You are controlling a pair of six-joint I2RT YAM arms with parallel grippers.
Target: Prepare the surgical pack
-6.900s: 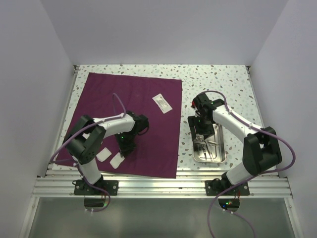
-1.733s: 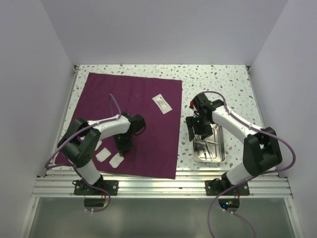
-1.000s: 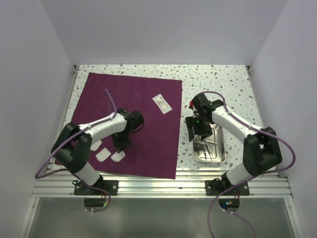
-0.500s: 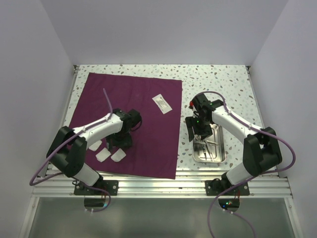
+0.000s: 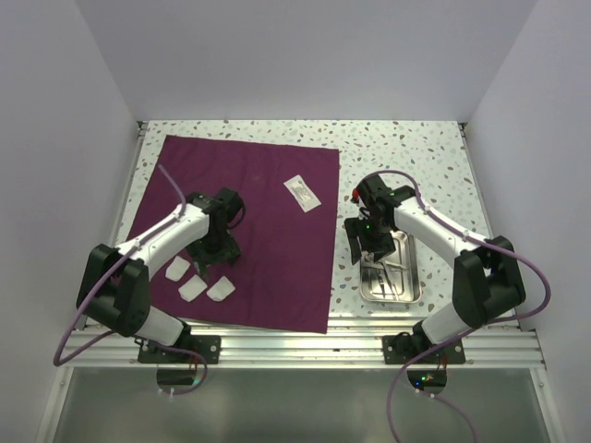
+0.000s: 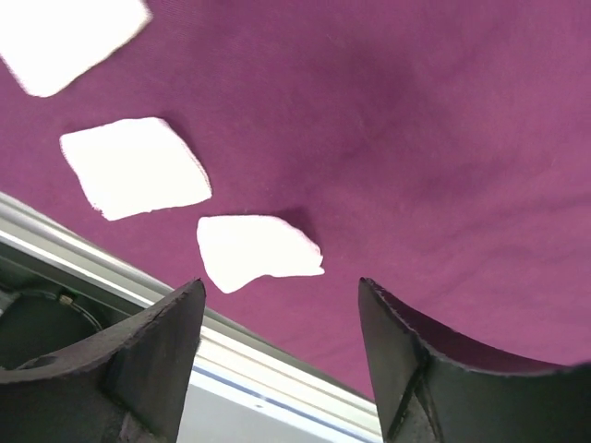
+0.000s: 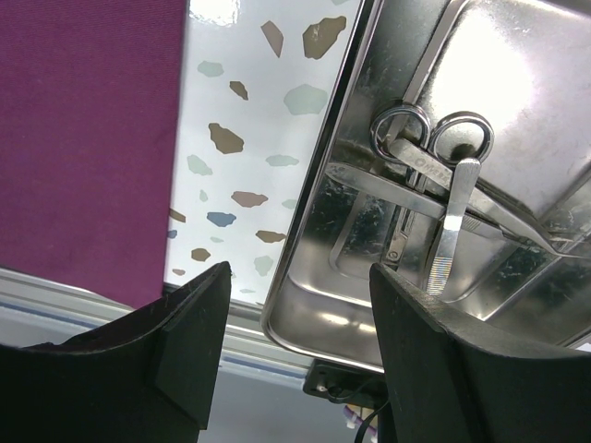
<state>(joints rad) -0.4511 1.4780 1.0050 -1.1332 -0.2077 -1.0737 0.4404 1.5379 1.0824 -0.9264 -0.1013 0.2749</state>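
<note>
**Pack laid out flat, both pincers open and empty**

Speckled surface (image 5: 406, 148) carries everything. The maroon cloth (image 5: 268, 185) lies spread flat on it, on the left arm's side, with its near edge at the rail.

The steel tray (image 5: 413, 242) sits on bare surface off the cloth's right edge, close to it but not touching.

The left pincer (image 5: 214, 261) hangs over the cloth's near-left part. Its jaws stand wide with nothing between them, and the wrist view (image 6: 277, 293) shows cloth, pads and the rail beyond the tips.

The right pincer (image 5: 367, 247) is just past the cloth's right edge, over the tray's cloth-side rim. Its jaws are apart and grip nothing (image 7: 300, 277).

A white packet (image 5: 302, 193) lies on the cloth near its right edge, in the far half.

Three white pads (image 5: 193, 288) lie in a loose row on the cloth's near-left corner, not overlapping. The rightmost one is nearest the left pincer's tips.

The thin metal instruments (image 7: 429, 138) are off the cloth, inside the tray: a ring-handled tool with tweezers (image 7: 452, 221) crossing it.
</note>
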